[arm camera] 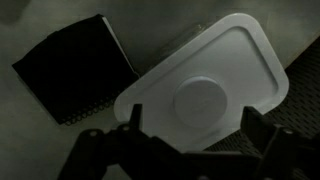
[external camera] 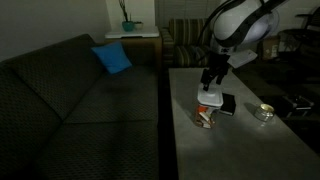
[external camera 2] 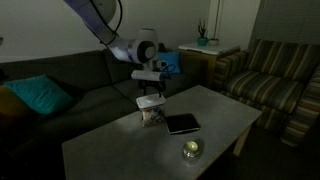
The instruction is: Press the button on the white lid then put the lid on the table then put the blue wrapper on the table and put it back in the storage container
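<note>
Dim light fills a living room where a long grey table (external camera: 235,150) stands beside a dark sofa (external camera: 70,100).

The gripper (arm camera: 195,128) hangs just above the white lid (arm camera: 215,65). Its two dark fingers (arm camera: 133,128) are spread wide apart, and nothing is held between them. In the wrist view the fingers come in from the bottom edge, one on each side of the round button (arm camera: 203,103) in the middle of the lid. I cannot tell if the fingers touch the lid.

In both exterior views the lid sits flat on top of the storage container (external camera: 206,116). This is a small clear box with orange-red and white things inside. It stands on the table, right under the lid.

Just beside the lid, a flat black thing (arm camera: 75,75) lies on the table. A small round shiny dish (external camera: 264,112) sits on the table too, farther from the lid than the black thing is.

The sofa is well apart from the lid, off the side of the table. A blue pillow (external camera: 112,58) leans on the back of the sofa. A striped armchair (external camera 2: 270,80) stands past the end of the table, far from the lid. A small green plant (external camera 2: 203,35) sits on a stand far behind the lid.
</note>
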`<state>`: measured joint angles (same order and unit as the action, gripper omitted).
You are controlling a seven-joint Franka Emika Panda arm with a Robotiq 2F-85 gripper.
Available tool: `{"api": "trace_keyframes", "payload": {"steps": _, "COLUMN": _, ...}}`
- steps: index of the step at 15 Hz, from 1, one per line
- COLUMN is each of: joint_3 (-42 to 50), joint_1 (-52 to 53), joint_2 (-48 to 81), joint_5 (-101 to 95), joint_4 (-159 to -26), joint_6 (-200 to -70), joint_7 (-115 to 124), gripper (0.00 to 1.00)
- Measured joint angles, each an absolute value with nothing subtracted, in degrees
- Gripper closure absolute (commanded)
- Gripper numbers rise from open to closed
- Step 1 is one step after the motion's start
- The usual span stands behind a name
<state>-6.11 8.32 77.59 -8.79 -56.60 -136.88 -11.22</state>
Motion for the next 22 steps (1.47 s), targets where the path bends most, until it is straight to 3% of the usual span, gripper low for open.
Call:
{"api": "trace_keyframes", "payload": {"steps": 6, "joint_3": -5.97, "joint_1": 8.35, "joint_2": 79.32, "joint_5": -8.79, "joint_4": -56.56, "joint_6": -140.20, "joint_7": -11.21, "gripper": 0.00}}
{"api": "trace_keyframes", "payload": {"steps": 7, "joint_3": -5.97, "joint_1": 8.38, "joint_2": 79.43, "joint_5": -8.79, "joint_4": -56.53, "joint_6": -140.34, "joint_7": -11.21, "gripper": 0.04}}
{"api": "trace_keyframes", "payload": {"steps": 8, "joint_3": -5.97, "joint_1": 8.41, "joint_2": 79.52, "joint_5": -8.79, "joint_4": -56.48, "joint_6": -140.41, "joint_7": -11.21, "gripper": 0.27}}
{"api": "trace_keyframes", "payload": {"steps": 9, "joint_3": -5.97, "joint_1": 8.42, "joint_2": 79.60, "joint_5": -8.79, "joint_4": -56.43, "joint_6": -140.48, "joint_7": -11.21, "gripper": 0.29}}
{"api": "trace_keyframes", "payload": {"steps": 15, "joint_3": -6.27, "joint_1": 8.56, "joint_2": 79.71, "joint_5": -8.76, "joint_4": -55.97, "joint_6": -140.69, "joint_7": -11.21, "gripper": 0.69}}
{"api": "trace_keyframes", "payload": {"steps": 22, "joint_3": -6.33, "joint_1": 8.66, "joint_2": 79.73, "joint_5": -8.77, "joint_4": -55.80, "joint_6": -140.73, "joint_7": -11.22, "gripper": 0.71}}
